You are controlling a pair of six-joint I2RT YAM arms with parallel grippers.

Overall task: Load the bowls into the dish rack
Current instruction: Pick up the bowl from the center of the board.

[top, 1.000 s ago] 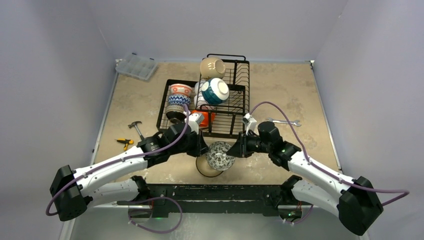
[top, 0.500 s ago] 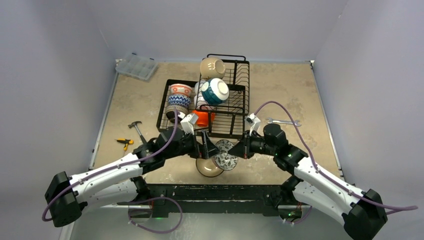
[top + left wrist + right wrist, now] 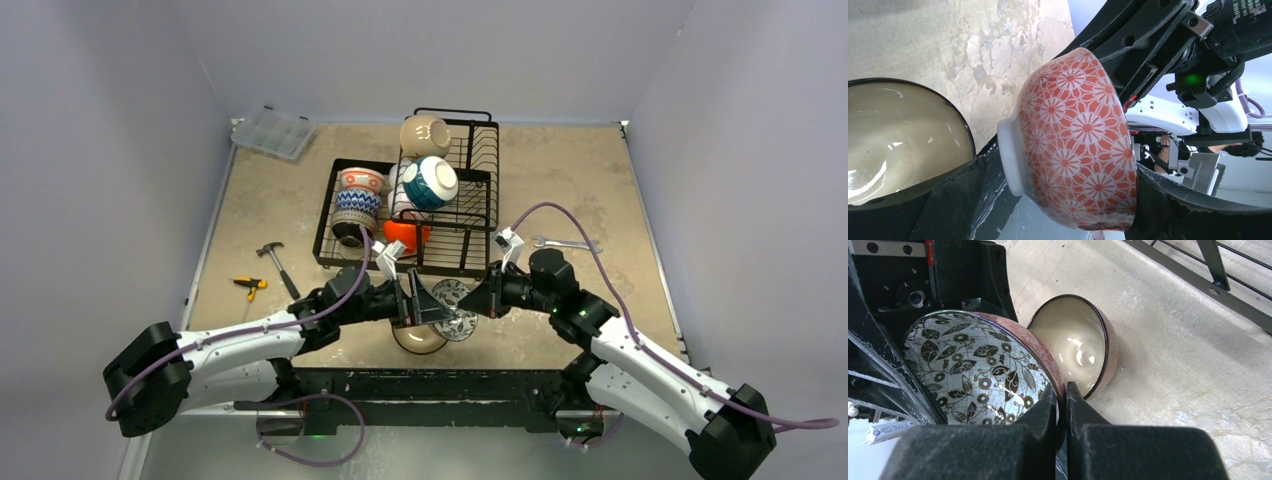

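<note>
Red floral bowl (image 3: 1073, 140) handover, seemingly.
Right gripper (image 3: 1063, 405) pinched its rim; left gripper (image 3: 424, 303) straddled it, grip unclear, and likely needed to clamp next.

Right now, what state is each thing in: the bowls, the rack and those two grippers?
Red floral bowl: held up, tipped on its side.
Right gripper: shut on that bowl's rim.
Left gripper: straddles the bowl, foot to rim; grip unclear.
Cream-lined bowl: empty, resting on the table, not racked.
Dish rack: partly loaded with bowls.
</note>
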